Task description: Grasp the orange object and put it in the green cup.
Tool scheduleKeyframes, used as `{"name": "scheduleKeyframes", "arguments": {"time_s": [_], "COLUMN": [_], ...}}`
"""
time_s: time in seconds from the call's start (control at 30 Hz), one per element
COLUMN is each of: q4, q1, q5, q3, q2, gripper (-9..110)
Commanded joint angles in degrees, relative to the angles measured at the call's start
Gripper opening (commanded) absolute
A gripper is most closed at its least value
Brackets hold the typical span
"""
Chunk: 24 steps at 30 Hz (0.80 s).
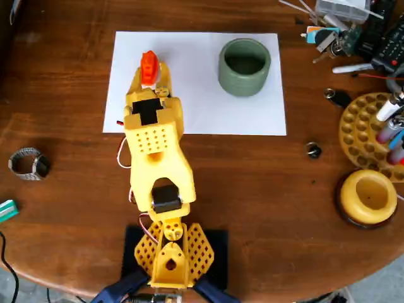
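On white paper (202,95), orange object (149,62) sits between spread claw (150,77) fingers, well left of green cup (244,67). Looks light, rigid plastic; pinch long sides mid-body.

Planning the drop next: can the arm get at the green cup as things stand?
Probably yes. The cup stands upright and open on the white paper, with nothing around it. The gripper is at the orange object, a short swing away.
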Motion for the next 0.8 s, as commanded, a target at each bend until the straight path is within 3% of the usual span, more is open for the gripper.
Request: {"name": "scheduleKeyframes", "arguments": {"time_s": [0.0, 0.2, 0.77], "q4": [2.11, 10.55, 14.15], "q1": [-0.26, -0.88, -1.41], "q5": [-0.53, -0.53, 0.26], "q3": [-1.85, -7.91, -14.41], "q2": [1.58, 1.41, -6.50], "gripper": [20, 24, 25]}}
